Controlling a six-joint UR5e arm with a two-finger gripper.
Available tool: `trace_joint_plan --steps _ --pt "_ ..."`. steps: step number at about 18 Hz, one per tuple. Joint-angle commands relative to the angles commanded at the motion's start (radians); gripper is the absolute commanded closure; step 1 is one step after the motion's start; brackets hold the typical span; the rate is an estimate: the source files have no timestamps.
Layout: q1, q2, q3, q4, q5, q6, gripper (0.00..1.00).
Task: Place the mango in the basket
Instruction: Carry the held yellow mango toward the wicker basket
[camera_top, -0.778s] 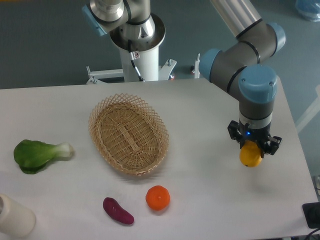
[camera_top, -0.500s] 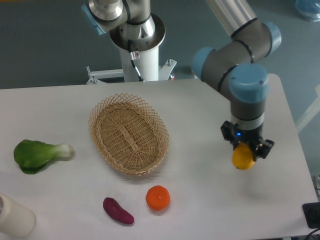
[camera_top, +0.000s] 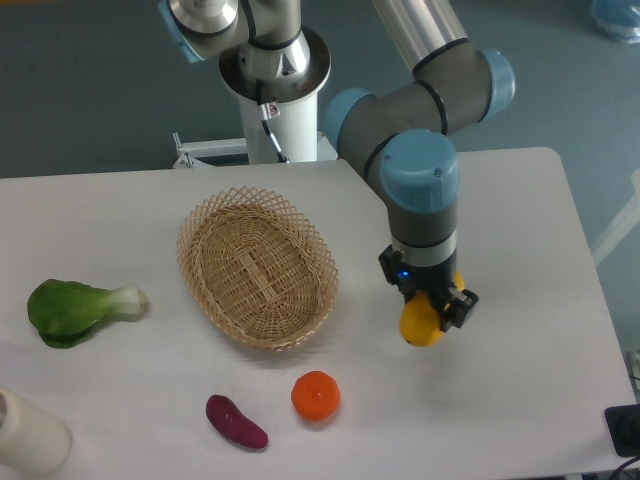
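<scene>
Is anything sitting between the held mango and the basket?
Nothing visible. The gripper holds the mango just right of the basket, with bare table between. The orange lies nearer the camera, off that line.

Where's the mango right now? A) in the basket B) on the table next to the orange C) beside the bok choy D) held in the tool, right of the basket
D: the mango sits clamped in the tool, off to the right of the basket, which has nothing in it.
</scene>
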Motion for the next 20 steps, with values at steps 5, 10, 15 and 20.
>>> trace_joint_plan --steps 5,10,15,20 --pt "0.0 0.034 -0.021 -0.002 -0.031 -0.054 0.44" --pt "0.005 0.046 -0.041 0.0 -0.078 -0.118 0.45" --pt "0.005 0.066 -0.081 0.0 -0.08 -0.118 0.49" --pt "-0.021 0.092 -0.112 -0.002 -0.078 -0.152 0.49"
